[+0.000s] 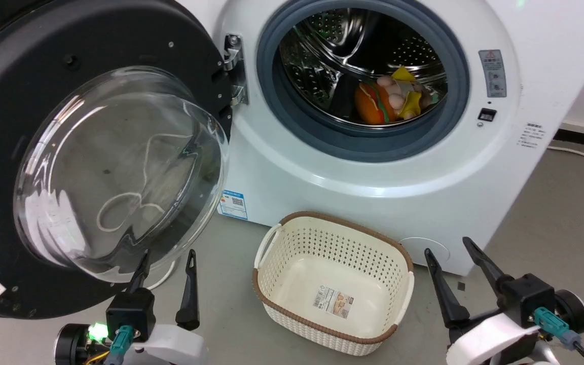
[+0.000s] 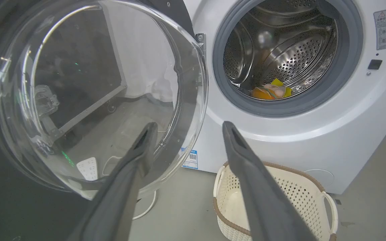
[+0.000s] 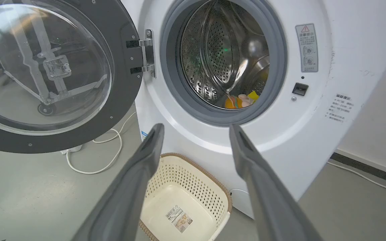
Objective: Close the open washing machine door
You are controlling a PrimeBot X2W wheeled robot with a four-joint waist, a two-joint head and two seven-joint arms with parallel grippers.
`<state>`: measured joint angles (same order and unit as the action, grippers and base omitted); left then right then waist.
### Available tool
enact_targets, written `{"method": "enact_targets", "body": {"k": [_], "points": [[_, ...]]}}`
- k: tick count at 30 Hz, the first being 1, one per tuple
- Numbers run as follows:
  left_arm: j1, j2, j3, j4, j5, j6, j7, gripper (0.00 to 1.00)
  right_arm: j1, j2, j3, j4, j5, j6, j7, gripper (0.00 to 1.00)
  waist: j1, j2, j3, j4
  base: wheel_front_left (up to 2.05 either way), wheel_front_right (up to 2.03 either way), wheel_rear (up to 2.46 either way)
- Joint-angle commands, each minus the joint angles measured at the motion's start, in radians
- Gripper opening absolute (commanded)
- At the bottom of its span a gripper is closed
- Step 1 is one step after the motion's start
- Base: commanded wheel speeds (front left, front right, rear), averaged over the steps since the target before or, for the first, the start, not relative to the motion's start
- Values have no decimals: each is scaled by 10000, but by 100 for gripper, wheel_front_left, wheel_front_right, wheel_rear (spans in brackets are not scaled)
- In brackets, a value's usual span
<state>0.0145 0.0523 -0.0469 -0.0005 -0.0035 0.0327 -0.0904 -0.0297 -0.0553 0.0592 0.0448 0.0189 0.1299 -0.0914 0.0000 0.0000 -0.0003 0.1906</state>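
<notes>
On the grey floor point(image 1: 550, 213), the white washing machine point(image 1: 373, 172) stands with its drum exposed, the washing machine door point(image 1: 69, 45) swung wide open at left. A cream basket point(image 1: 278, 238) sits just in front. Nearest, the left gripper point(image 1: 169, 253) and right gripper point(image 1: 446, 245) both have fingers spread apart, grasping nothing.

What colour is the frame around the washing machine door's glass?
Black, on the washing machine door; clearest in the right wrist view.
</notes>
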Motion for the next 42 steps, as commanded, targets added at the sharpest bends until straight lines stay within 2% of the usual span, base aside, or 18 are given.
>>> {"method": "enact_targets", "body": {"k": [1,42], "points": [[-64,24,5,-77,-68,72,-109,100,-187,3,82,55,72,3,-107,100,0,0,9,79,0,0,0],[-106,0,-226,-147,-208,461,-987,100,-436,-76,770,610,279,6,-981,100,0,0,16,1799,0,0,0]]}}
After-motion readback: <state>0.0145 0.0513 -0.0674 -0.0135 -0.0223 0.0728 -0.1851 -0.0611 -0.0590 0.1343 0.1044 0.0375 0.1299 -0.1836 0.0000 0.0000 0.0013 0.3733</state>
